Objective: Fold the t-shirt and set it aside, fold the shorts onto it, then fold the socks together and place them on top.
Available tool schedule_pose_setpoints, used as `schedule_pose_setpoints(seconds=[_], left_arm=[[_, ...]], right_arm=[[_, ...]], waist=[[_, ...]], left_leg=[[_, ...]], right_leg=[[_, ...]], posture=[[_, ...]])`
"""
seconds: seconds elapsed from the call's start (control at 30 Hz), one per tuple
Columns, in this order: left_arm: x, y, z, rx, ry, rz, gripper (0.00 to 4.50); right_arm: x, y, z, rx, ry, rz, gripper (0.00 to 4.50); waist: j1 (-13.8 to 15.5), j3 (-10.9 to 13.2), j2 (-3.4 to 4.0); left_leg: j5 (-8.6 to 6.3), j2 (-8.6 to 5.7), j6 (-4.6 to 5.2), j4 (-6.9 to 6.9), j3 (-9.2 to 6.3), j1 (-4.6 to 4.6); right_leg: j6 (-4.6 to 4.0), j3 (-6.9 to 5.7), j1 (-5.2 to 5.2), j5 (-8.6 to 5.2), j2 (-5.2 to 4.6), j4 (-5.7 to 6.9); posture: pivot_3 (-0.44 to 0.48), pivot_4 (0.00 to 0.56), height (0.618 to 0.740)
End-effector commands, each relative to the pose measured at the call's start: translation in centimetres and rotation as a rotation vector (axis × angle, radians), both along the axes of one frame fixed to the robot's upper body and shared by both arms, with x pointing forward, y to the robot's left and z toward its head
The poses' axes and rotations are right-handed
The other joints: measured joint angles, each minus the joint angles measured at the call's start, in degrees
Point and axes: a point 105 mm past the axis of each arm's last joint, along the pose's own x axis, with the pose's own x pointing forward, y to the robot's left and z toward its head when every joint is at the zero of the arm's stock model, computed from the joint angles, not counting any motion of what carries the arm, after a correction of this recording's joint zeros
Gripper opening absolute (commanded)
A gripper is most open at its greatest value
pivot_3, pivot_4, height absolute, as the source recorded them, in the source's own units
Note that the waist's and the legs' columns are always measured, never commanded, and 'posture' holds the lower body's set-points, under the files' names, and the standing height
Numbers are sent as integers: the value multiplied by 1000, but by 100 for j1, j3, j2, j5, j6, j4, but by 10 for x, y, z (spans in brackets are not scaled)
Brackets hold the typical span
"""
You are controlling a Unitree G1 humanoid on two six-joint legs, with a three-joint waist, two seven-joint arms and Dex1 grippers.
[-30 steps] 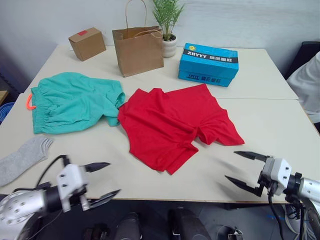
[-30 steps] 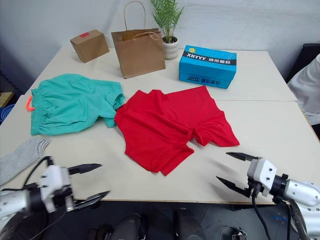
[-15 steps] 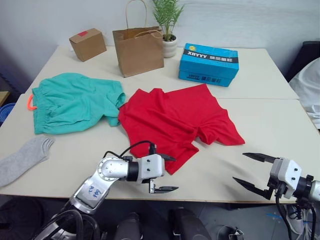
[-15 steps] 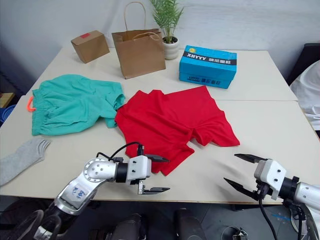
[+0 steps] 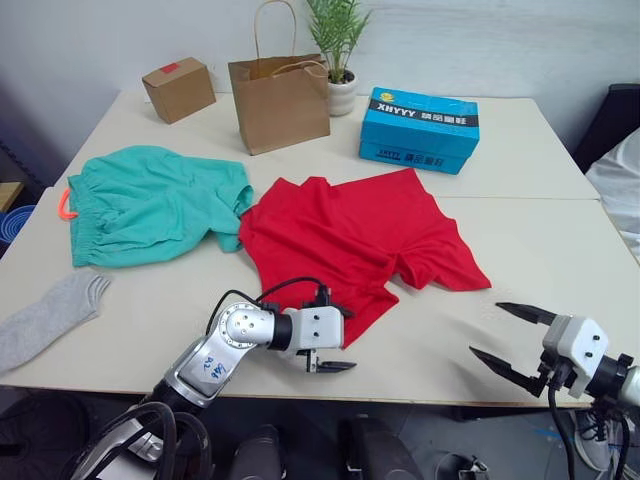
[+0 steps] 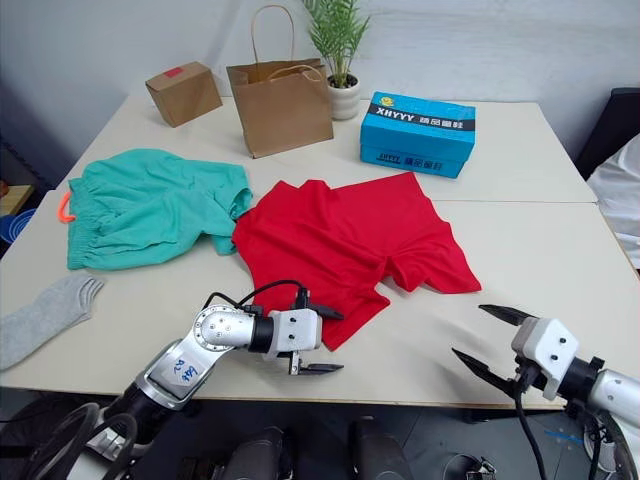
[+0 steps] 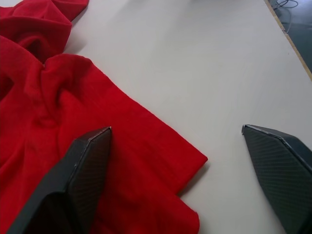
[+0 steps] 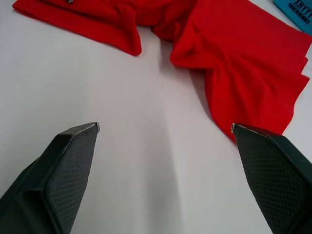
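My left gripper, its two black fingers spread wide, sits at the lower centre of the frame, straddling the near corner of the t-shirt at the front of the table. In the left wrist view one finger lies over the red cloth while the other stands clear over bare tabletop, so nothing is pinched yet. My right gripper waits at the lower right, fingers also spread wide and empty, near the table's front edge and well apart from the shirt.

The t-shirt lies rumpled and unfolded across the middle of the frame, one sleeve bunched toward the right. The shorts are spread flat at the left, just beside the shirt's collar end; they seem to touch it, though I cannot be sure from here. One of the socks lies at the lower left edge of the frame.

By my reading the job is at its first step: taking hold of the shirt to fold it. The next move calls for my left fingers to settle around that near hem corner and close on the cloth, while my right reaches in for the shirt's other near edge, so the fabric can be lifted evenly and not dragged into a heap.
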Motion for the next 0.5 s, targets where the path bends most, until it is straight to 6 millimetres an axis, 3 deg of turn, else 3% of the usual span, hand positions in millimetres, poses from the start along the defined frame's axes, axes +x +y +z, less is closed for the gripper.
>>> schedule_pose_setpoints(seconds=[0.03,0.37,0.4,0.5], left_arm=[[17,18,-12,107,-21,73,3322],[20,23,-12,94,3,84,228],[19,24,-10,80,24,87,25],[17,35,-1,43,59,95,25]], right_arm=[[7,-9,5,-31,-13,-26,4500],[39,-24,2,-125,41,-21,4500],[43,-24,1,-147,44,-9,4500],[59,-23,3,-174,50,-1,4500]], waist=[[1,0,0],[-15,-4,5],[-17,-4,5],[-49,-4,5]], left_leg=[[1,0,0,1,0,0],[5,-3,7,6,2,7],[5,-4,7,5,2,5],[6,-2,6,4,4,4]], right_leg=[[0,0,0,0,0,0],[5,3,6,4,-2,3],[5,3,4,4,-2,4],[5,3,-1,4,0,9]], posture=[[0,150,740],[0,150,740],[0,150,740],[0,150,740]])
